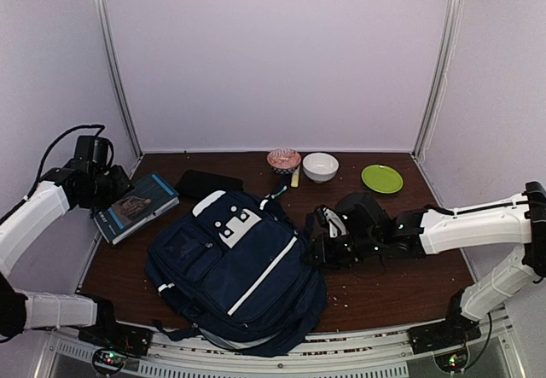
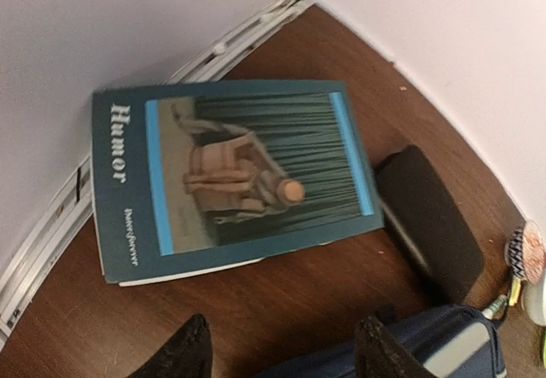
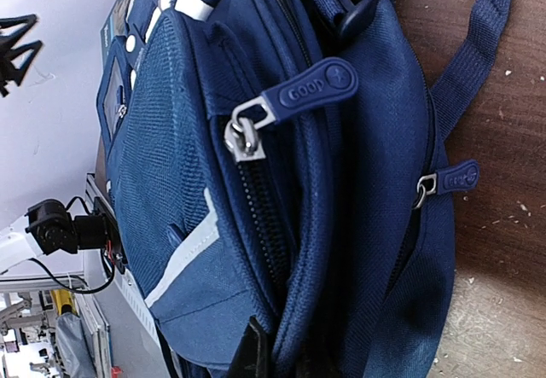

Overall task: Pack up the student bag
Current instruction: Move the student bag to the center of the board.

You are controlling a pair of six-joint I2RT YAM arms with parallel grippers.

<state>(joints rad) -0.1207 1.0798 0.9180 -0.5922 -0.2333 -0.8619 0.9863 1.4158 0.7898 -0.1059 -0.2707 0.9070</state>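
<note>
At the far left the left jaws hang wide apart, holding nothing, above a teal paperback book (image 2: 235,182) lying flat in the left corner of the brown counter (image 1: 384,284); just right of it lies a flat black pouch (image 1: 209,182); next comes the student bag (image 1: 235,267), a big navy fabric backpack with thin white stripes, lying front-up mid-counter near the front edge; I judge it soft, floppy and light while unpacked, best taken by a zip tab, a pocket lip or a strap; nothing shows inside it; behind it stand 2 bowls, a pink patterned bowl (image 1: 283,159) and a white bowl (image 1: 320,166) that looks empty; the right jaws are closed tight at the bag's right flank, though whether they pinch fabric I cannot tell; a green plate (image 1: 381,178) sits bare far right.
</note>
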